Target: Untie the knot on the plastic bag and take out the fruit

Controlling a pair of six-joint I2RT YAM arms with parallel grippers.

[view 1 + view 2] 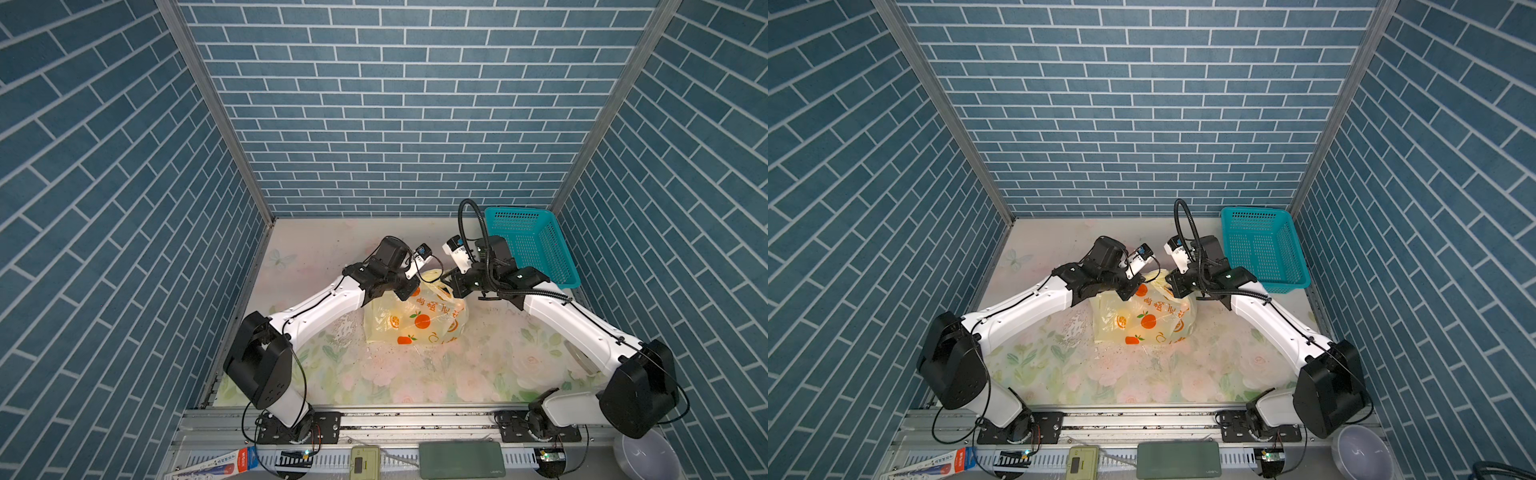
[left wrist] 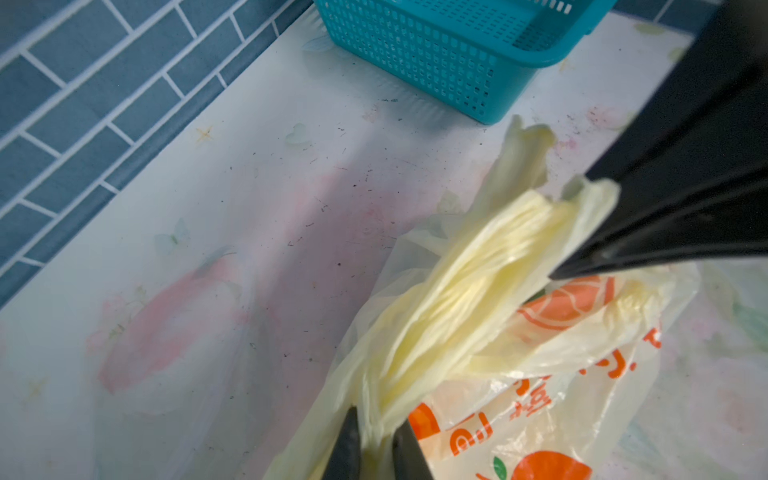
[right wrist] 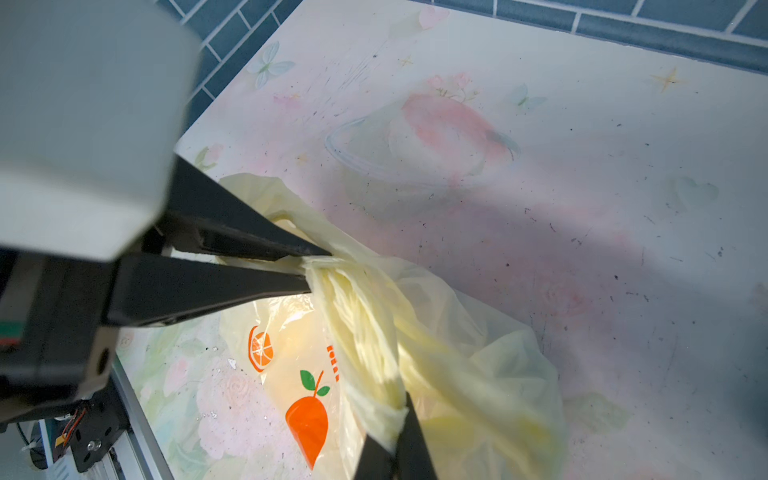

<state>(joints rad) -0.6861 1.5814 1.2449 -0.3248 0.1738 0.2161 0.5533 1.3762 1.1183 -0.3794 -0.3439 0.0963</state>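
left wrist view: illegible orange lettering (image 2: 471,436) on plastic bag (image 2: 573,349)

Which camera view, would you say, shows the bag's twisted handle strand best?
The left wrist view: the twisted handle strand runs across it, from the left gripper to the right gripper. The right wrist view shows it too. In both top views it is small, partly behind the arms.

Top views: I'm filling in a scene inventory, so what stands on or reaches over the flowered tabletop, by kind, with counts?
robot arms: 2, the left arm and the right arm
plastic bag: 1
teal basket: 1
total: 4
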